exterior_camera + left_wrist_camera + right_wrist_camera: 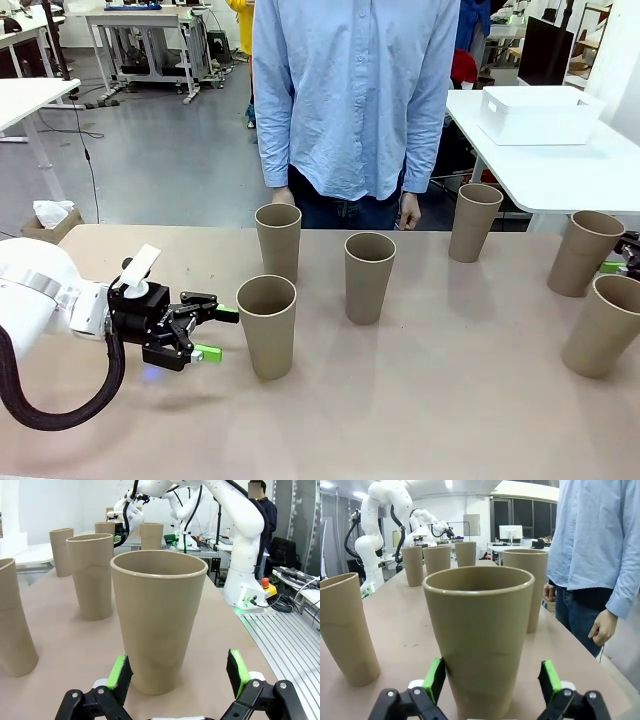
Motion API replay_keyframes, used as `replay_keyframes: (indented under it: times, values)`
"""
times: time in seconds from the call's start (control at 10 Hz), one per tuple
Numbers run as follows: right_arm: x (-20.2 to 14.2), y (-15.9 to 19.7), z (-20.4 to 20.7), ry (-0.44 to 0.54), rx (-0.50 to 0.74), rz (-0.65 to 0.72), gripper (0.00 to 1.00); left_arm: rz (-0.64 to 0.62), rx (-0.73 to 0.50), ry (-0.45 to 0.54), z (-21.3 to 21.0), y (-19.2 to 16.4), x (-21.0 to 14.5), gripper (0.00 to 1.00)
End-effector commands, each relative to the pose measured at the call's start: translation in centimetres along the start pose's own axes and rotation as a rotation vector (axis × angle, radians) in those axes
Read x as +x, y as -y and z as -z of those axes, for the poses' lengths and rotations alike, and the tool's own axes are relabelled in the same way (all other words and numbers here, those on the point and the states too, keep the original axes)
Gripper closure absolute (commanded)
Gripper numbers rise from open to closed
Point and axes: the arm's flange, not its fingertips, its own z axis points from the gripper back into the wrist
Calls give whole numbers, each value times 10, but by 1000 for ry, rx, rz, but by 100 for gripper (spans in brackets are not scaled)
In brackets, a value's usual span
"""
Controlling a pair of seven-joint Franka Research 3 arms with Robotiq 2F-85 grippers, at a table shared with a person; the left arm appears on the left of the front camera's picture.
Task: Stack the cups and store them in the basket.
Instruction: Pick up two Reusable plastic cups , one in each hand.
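Right now the left fingers (120, 674) are spread and grasping nothing. A tall tan-brown cardboard-like cup (157, 620) stands upright straight ahead between them, long axis vertical, green pads level with its lower wall. I judge a plain sideways squeeze would take it. The right fingers (435, 679) are likewise released, straddling a second such cup (480, 630) at the right end of the beige surface (400, 420). Each arm is nearest its own cup. The white rectangular plastic basket (540, 115) sits on a separate white table (560, 175) beyond the right end, well apart, nearer my right arm.
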Motion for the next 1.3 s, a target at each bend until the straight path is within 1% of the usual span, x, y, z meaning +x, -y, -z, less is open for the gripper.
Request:
replay_keyframes:
  times: [0.0,0.1,0.4,0.7,1.2]
  values:
    - [-1,9,2,16,0,-24,0,38,12,37,10,4,-12,0]
    - [-1,8,1,19,0,-23,0,59,39,36,13,0,-12,0]
    - [-2,1,0,33,5,-22,0,86,64,45,28,-6,-13,0]
    - [-3,1,8,43,29,-9,0,70,51,43,38,-9,-20,0]
    - [-5,1,13,53,24,17,0,77,22,20,55,-10,-30,0]
